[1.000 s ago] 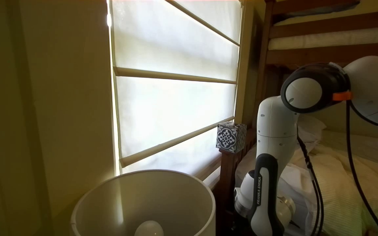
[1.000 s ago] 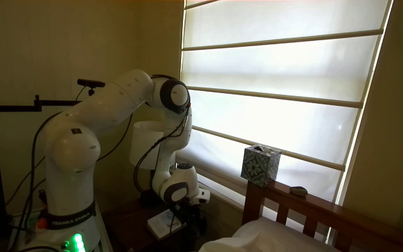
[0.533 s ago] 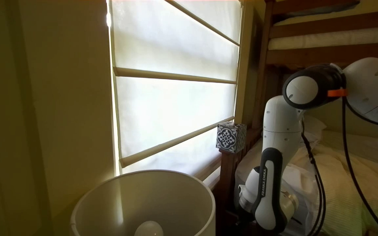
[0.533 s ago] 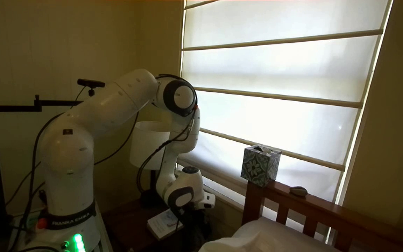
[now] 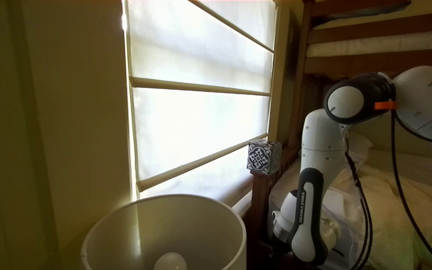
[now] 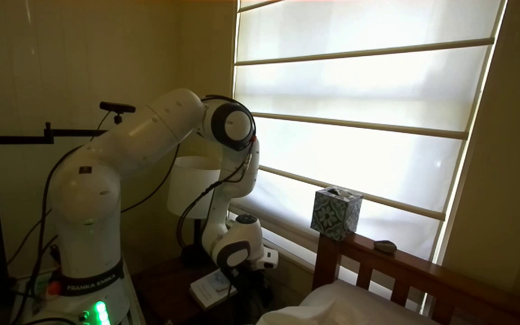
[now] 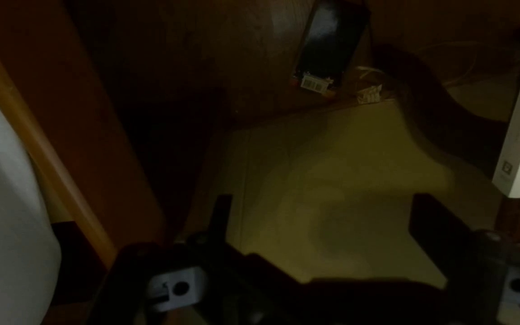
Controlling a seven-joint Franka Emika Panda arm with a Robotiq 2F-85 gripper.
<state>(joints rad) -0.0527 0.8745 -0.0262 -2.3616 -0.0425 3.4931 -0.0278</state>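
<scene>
Two dark fingers (image 7: 436,230) of my gripper (image 7: 323,201) stand wide apart in the wrist view, with nothing clasped between them; beyond the gap lies a dim yellowish surface (image 7: 332,158). To their right, at the edge of that view, is a thick white book (image 7: 519,149), partly cut off by the frame and apart from them. Farther up I see a glossy black item (image 7: 332,40) with a barcode label, though I can't tell what it is. At the left, white bedding (image 7: 2,225) bulges beside a wooden rail (image 7: 75,158).

In an exterior view I have the arm (image 6: 129,140) bent downward beside a brown table (image 6: 165,293), where that same book lies flat, close to the gripper's dark shape. A lamp (image 6: 190,187) with a white shade stands behind, partly hidden by the arm. Well apart, a patterned tissue box (image 6: 336,214) sits on the wooden bed end (image 6: 449,275), near a small grey object (image 6: 385,246). Both exterior views show me a pale blind (image 6: 345,153), bright with daylight.
</scene>
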